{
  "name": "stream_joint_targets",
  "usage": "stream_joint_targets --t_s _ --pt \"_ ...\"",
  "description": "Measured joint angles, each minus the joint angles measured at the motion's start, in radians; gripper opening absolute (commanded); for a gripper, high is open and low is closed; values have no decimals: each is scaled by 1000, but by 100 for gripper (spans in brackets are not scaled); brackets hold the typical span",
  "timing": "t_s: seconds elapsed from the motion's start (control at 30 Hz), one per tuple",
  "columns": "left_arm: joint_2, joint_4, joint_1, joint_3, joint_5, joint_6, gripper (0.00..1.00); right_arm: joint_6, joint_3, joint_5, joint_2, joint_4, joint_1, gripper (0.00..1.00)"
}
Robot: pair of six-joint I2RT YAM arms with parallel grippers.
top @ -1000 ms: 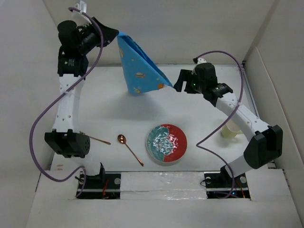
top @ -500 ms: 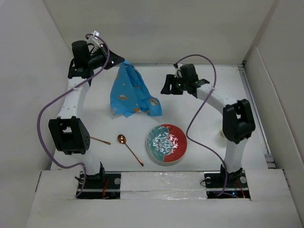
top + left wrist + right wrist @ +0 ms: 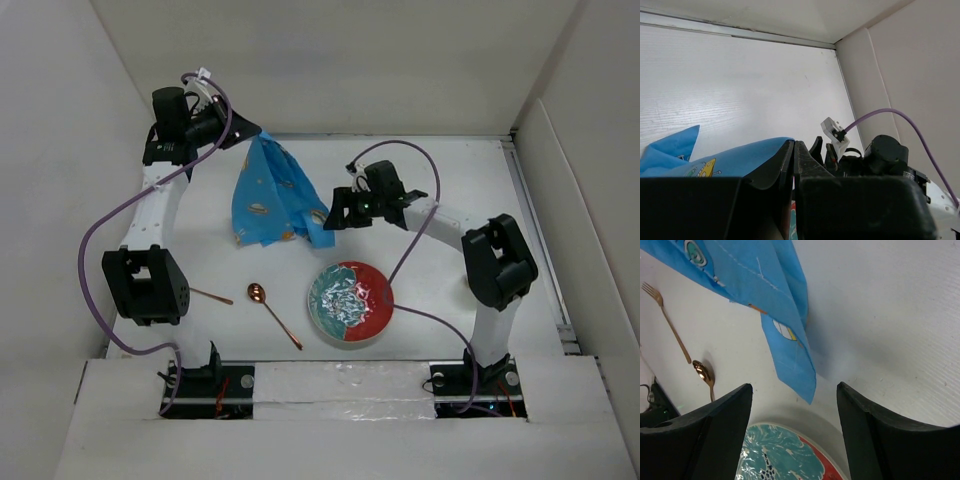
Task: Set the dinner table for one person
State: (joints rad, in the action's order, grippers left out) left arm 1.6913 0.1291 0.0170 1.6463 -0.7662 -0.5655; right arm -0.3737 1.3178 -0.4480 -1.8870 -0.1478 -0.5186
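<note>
Top external view gives us the dinner table (image 3: 450, 180), a large matte white tabletop that fills the space between white walls and lies under everything else.

At its 9 o'clock side the left arm rises from its base and reaches to about 10 o'clock, with the wrist turned in toward the middle. The left gripper (image 3: 250, 133) is clenched on the top edge of a blue patterned cloth mat (image 3: 270, 195). In the left wrist view the two dark fingers (image 3: 775, 167) are pressed together, with blue fabric pinched between them. The mat hangs from this grip in a loose cone and widens toward the table centre. We cannot tell whether its lower folds rest on the tabletop.

Below the left arm, at about 8 o'clock, a thin copper fork (image 3: 210, 296) shows partly from behind the arm's elbow. A copper spoon (image 3: 273, 314) lies at 7 o'clock, apart from the fork. A round red and teal plate (image 3: 350, 302) sits at 6 o'clock.

The right arm stands up at 4 o'clock, folds sharply at the elbow and stretches low toward the centre. The right gripper (image 3: 335, 218) sits just beside the mat's lower right corner. Its jaws are spread wide and hold nothing. In the right wrist view the hanging blue corner lies between the two fingers and touches neither.
</note>
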Motion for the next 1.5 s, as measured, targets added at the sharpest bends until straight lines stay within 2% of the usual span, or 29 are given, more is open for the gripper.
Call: stream_joint_targets --t_s 0.17,0.33,0.37,0.43,0.47,0.5,0.63,0.73,0.9,1.03,1.1,1.23,1.3,1.4,1.5 --pt "0 12 0 0 1 9 0 3 -7 -32 -11 40 -3 72" --pt "0 19 0 0 2 11 0 15 96 1 -123 43 -13 70" --pt "0 23 0 0 2 11 0 15 110 18 -140 41 -14 64" --pt "0 26 0 0 3 11 0 18 166 26 -199 40 -13 42" --pt "0 26 0 0 3 11 0 20 188 29 -220 38 -12 26" --pt "1 26 0 0 3 11 0 17 206 33 -235 37 -12 0" --pt "45 23 0 45 7 5 0 2 256 76 -234 31 -2 0" --pt "141 9 0 159 11 -11 0 10 356 167 -213 1 9 0" --pt "332 -36 7 427 13 -72 0 120 642 445 -138 -61 25 0" --pt "370 -142 39 515 -21 -137 0 262 688 616 35 -35 21 0" --pt "355 -199 61 518 -64 -144 0 323 630 674 132 11 7 0" --pt "264 -206 103 432 -78 -40 0 400 340 789 312 78 -37 0" --pt "210 -166 118 352 -63 40 0 399 200 816 333 74 -49 0" --pt "138 -146 124 166 -23 143 0 354 47 827 273 16 -59 0" --pt "83 -131 99 -92 48 191 18 294 -77 835 201 -79 -74 0"
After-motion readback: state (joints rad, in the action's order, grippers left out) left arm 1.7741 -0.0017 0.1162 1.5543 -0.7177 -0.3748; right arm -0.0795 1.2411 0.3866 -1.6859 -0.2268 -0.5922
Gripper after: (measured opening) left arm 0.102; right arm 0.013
